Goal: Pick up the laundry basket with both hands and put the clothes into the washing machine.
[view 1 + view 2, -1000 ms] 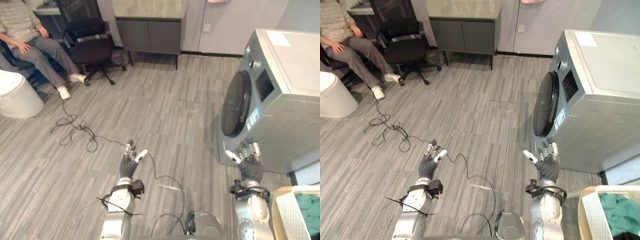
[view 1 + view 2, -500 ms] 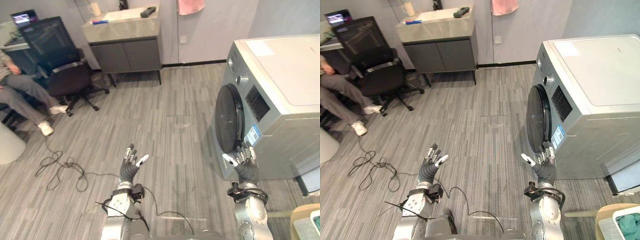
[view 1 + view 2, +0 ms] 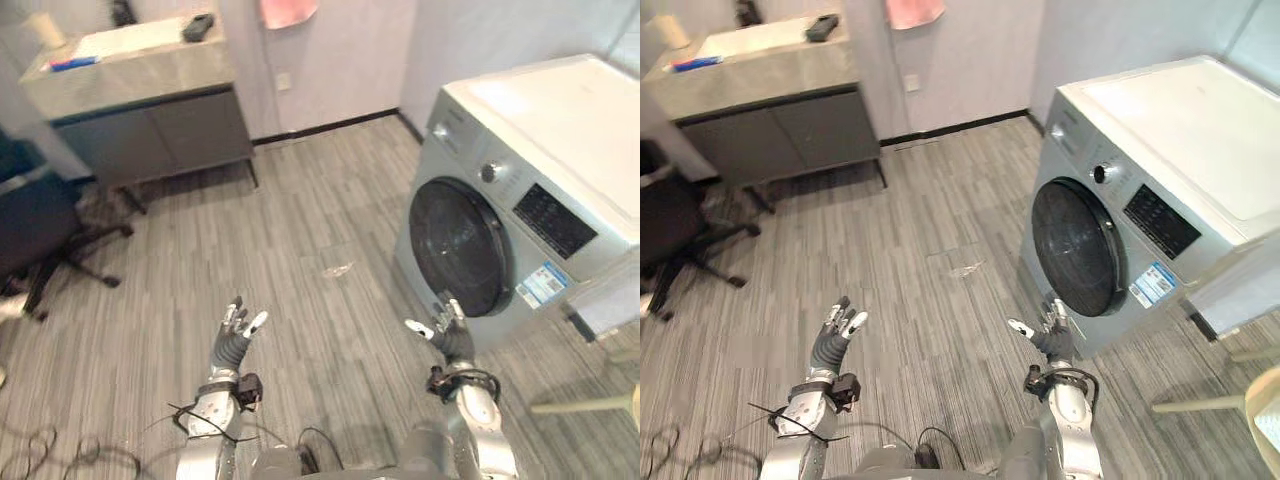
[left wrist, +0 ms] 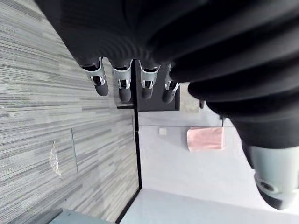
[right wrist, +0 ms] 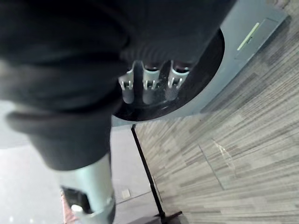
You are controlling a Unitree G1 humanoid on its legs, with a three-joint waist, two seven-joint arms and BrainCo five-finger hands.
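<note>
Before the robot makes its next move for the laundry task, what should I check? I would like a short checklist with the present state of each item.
1. Left hand free: ok, its fingers are straight and it holds nothing.
2. Right hand free: ok, it is open and empty, raised in front of the washing machine.
3. Machine door open for loading: not ok, the round door is shut.
4. Laundry basket held in both hands: not ok, both hands are empty.
5. Basket within reach: cannot tell.
6. Floor before the machine: ok, apart from a small clear scrap lying there.
</note>
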